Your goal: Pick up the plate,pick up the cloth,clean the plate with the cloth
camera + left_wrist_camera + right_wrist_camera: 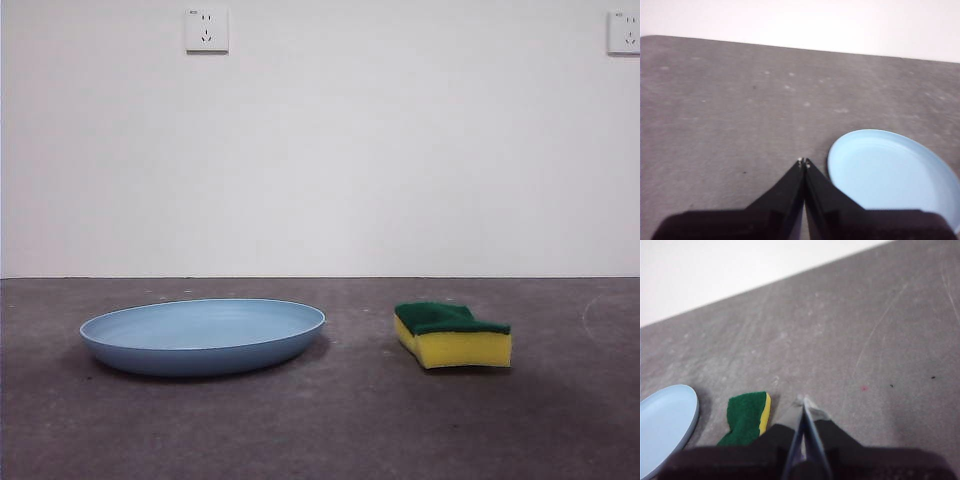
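A wide, shallow light-blue plate [203, 335] lies flat on the grey table, left of centre in the front view. The cloth [452, 334], a yellow sponge block with a dark green top, rests to its right, apart from it. No arm shows in the front view. My left gripper [804, 161] hovers shut and empty above the table, well away from the plate [890, 175]. My right gripper [803, 401] is shut and empty too, held above the table well away from the cloth [746, 417], with the plate [665, 425] edge further off.
A white wall stands behind the table with two sockets, one [206, 30] at upper left and one [624, 32] at upper right. The grey tabletop [340, 420] carries faint scratches and specks.
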Available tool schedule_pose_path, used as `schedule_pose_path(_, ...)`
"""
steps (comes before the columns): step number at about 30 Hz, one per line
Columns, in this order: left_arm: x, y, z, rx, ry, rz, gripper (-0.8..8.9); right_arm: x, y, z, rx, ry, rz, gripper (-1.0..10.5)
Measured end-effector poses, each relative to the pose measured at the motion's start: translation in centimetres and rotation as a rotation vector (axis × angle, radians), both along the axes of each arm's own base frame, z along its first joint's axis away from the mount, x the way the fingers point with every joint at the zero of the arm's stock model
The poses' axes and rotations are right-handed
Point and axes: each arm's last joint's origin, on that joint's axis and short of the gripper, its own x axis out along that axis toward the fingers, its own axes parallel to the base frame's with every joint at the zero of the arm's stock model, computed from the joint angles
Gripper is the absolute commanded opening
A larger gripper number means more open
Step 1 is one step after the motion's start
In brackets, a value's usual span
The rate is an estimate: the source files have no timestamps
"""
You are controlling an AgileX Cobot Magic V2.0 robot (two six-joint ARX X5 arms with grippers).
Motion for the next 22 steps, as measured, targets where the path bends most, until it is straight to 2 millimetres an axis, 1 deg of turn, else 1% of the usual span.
schedule_pose_path(4,1.5,-0.4,2.6,-0.014,0.077,-0.061,-0.08,1.5,0.1,2.9,-0.024,0.071,0.027,-0.1)
schedule_pose_path(9,4.3,-1.1,5.2,-0.004,0.221,-0.193,-0.08,4.1,0.5,6.1,-0.078,0.170,0.150,0.0)
schedule_pose_path(12,6.2,-1.5,6.0,0.011,0.336,-0.249,-0.05,5.6,0.8,7.4,-0.103,0.254,0.225,0.0)
schedule_pose_path(15,7.6,-1.7,6.2,0.033,0.437,-0.269,-0.04,6.9,0.9,8.1,-0.116,0.346,0.292,0.1)
schedule_pose_path(16,8.1,-1.7,6.2,0.039,0.465,-0.273,-0.03,7.3,1.0,8.2,-0.120,0.378,0.307,0.3)
schedule_pose_path(17,8.6,-1.8,6.2,0.042,0.483,-0.275,-0.02,7.8,1.0,8.2,-0.124,0.406,0.314,0.9)
schedule_pose_path(18,9.1,-1.9,6.0,0.047,0.502,-0.278,0.01,8.4,1.0,8.2,-0.129,0.434,0.321,1.9)
schedule_pose_path(19,9.4,-1.9,5.7,0.049,0.520,-0.280,0.27,8.9,1.1,8.0,-0.133,0.448,0.325,3.0)
schedule_pose_path(20,9.7,-1.9,5.4,0.050,0.538,-0.280,1.66,9.3,1.1,7.7,-0.134,0.465,0.327,4.1)
schedule_pose_path(21,9.9,-2.0,5.2,0.050,0.546,-0.280,3.20,9.5,1.1,7.5,-0.133,0.480,0.328,4.7)
schedule_pose_path(22,10.0,-2.0,5.2,0.050,0.542,-0.280,3.81,9.6,1.1,7.4,-0.132,0.485,0.329,4.8)
